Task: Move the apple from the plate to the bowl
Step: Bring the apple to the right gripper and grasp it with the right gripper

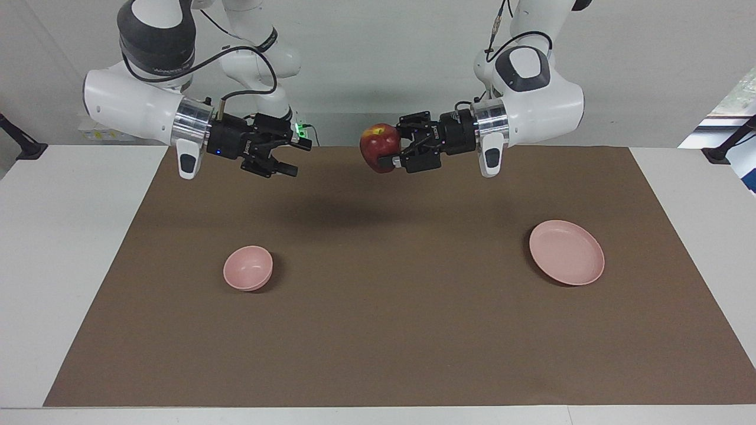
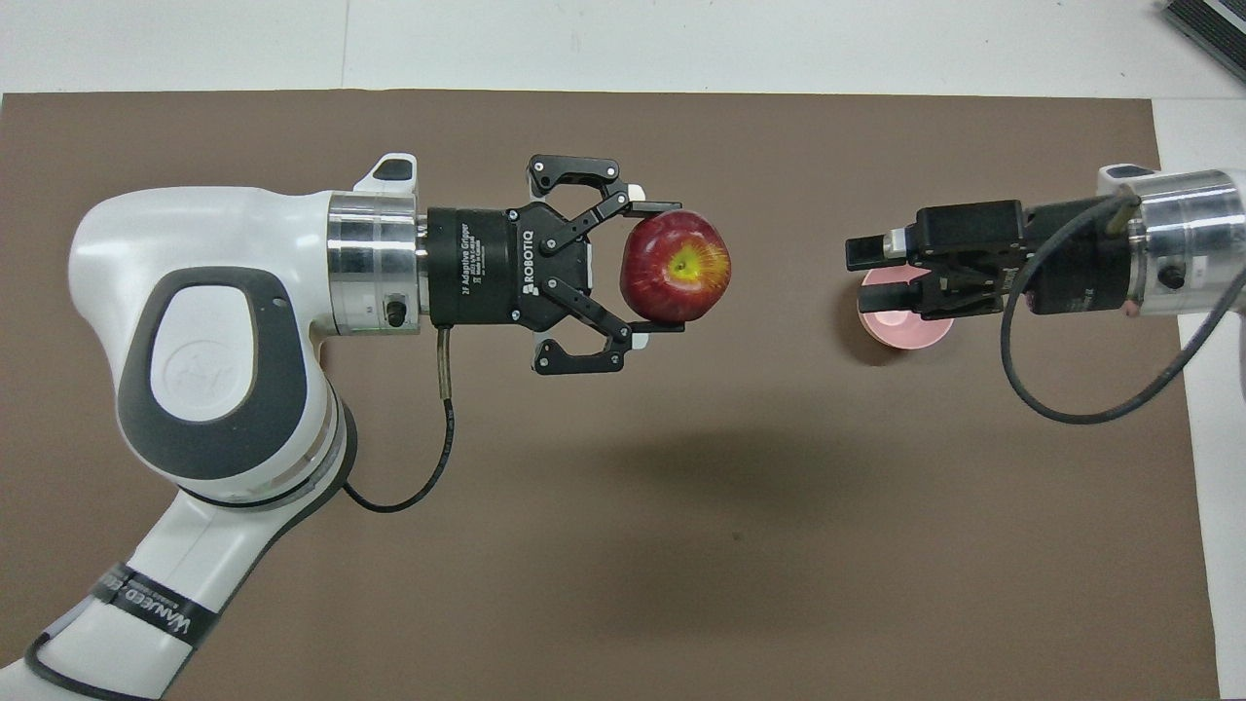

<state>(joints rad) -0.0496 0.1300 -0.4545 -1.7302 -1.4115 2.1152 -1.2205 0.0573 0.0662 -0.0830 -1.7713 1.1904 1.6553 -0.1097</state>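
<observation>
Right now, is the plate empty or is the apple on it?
Empty: the plate is bare; the apple is in the left claw.

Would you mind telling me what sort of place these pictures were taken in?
Most likely a robotics lab test bench: two white arms mounted at a white table, a plain brown mat laid as a work surface, and only props on it, a pink bowl and plate.

The left gripper point(image 2: 654, 265) body read "2F Adaptive Gripper" and "ROBOTIQ" in white. A black band point(image 2: 146, 608) on the left arm read "WANWEED", partly legible.
</observation>
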